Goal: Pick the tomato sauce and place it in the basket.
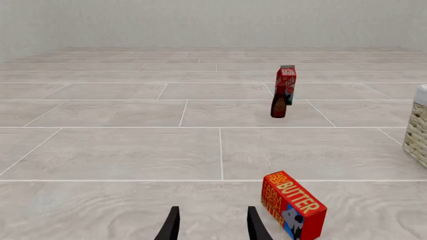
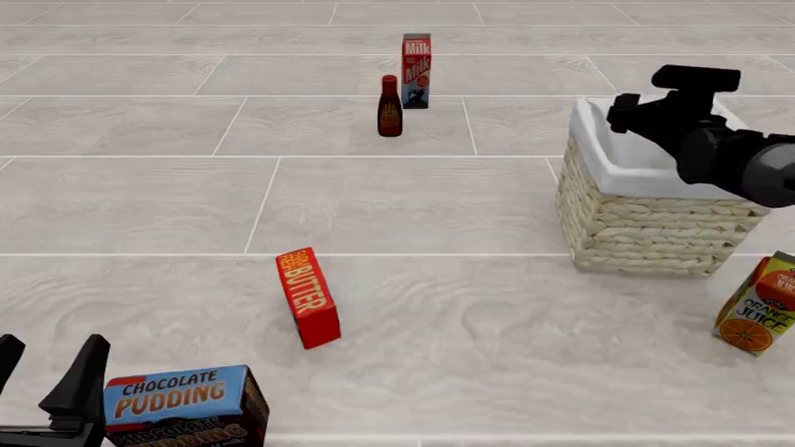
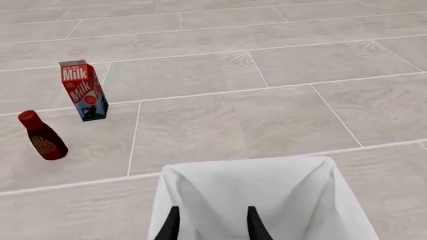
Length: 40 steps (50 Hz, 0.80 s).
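The tomato sauce shows in none of the views. The basket (image 2: 646,223), pale wicker with a white cloth lining (image 3: 267,190), stands at the right of the floor; its edge also shows in the left wrist view (image 1: 417,135). My right gripper (image 2: 625,110) hovers over the basket's far left corner, and in the right wrist view it (image 3: 212,221) is open, with only white cloth showing between its fingers. My left gripper (image 2: 47,363) sits low at the near left, open and holding nothing, its dark fingers apart (image 1: 212,222).
A red butter box (image 2: 308,298) stands mid-floor, just right of my left fingers in the left wrist view (image 1: 293,205). A chocolate pudding box (image 2: 186,405) lies beside my left gripper. A dark-brown bottle (image 2: 389,107) and a milk carton (image 2: 416,58) stand far back. An orange juice carton (image 2: 758,307) is near right.
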Each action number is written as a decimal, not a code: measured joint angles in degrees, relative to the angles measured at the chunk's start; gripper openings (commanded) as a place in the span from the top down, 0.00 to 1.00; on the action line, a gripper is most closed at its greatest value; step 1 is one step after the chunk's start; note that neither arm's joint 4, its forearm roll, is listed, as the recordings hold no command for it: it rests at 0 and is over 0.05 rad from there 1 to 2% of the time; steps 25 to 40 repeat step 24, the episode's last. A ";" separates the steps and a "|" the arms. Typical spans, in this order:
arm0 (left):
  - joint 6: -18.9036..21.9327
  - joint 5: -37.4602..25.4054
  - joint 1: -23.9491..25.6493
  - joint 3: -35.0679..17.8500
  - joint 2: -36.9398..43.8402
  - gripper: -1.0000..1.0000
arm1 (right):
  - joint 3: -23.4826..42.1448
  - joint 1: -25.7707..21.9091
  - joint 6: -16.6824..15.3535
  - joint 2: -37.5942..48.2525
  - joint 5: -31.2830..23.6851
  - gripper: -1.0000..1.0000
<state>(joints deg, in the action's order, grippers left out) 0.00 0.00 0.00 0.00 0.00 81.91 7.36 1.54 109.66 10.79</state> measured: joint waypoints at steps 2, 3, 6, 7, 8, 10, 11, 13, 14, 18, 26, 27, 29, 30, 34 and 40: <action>0.00 0.00 0.00 0.00 0.00 0.00 | -0.12 -0.21 -0.03 -0.18 0.03 0.00; 0.00 0.00 0.00 0.00 0.00 0.00 | -0.19 -0.32 -0.05 -0.27 0.05 0.00; 0.00 0.00 0.00 0.00 0.00 0.00 | -0.44 -0.68 -0.08 -0.59 0.09 0.00; 0.00 0.00 0.00 0.00 0.00 0.00 | -0.53 -0.80 -0.09 -0.70 0.10 0.00; 0.00 0.00 0.00 0.00 0.00 0.00 | -0.62 -0.92 -0.10 -0.81 0.12 0.00; 0.00 0.00 0.00 0.00 0.00 0.00 | -0.83 -1.16 -0.12 -1.06 0.15 0.00; 0.00 0.00 0.00 0.00 0.00 0.00 | -0.93 -1.27 -0.12 -1.17 0.18 0.00; 0.00 0.00 0.00 0.00 0.00 0.00 | -1.13 -1.50 -0.15 -1.40 0.22 0.00; 0.00 0.00 0.00 0.00 0.00 0.00 | -1.23 -1.62 -0.15 -1.52 0.24 0.00; 0.00 0.00 0.00 0.00 0.00 0.00 | -1.59 -2.06 -0.17 -1.95 0.33 0.00; 0.00 0.00 0.00 0.00 0.00 0.00 | -2.32 -2.83 -0.19 -2.73 0.53 0.00; 0.00 0.00 0.00 0.00 0.00 0.00 | -2.32 -2.83 -0.19 -2.73 0.53 0.00; 0.00 0.00 0.00 0.00 0.00 0.00 | -2.32 -2.83 -0.19 -2.73 0.53 0.00; 0.00 0.00 0.00 0.00 0.00 0.00 | -2.32 -2.83 -0.19 -2.73 0.53 0.00; 0.00 0.00 0.00 0.00 0.00 0.00 | -2.32 -2.83 -0.19 -2.73 0.53 0.00; 0.00 0.00 0.00 0.00 0.00 0.00 | -2.32 -2.83 -0.19 -2.73 0.53 0.00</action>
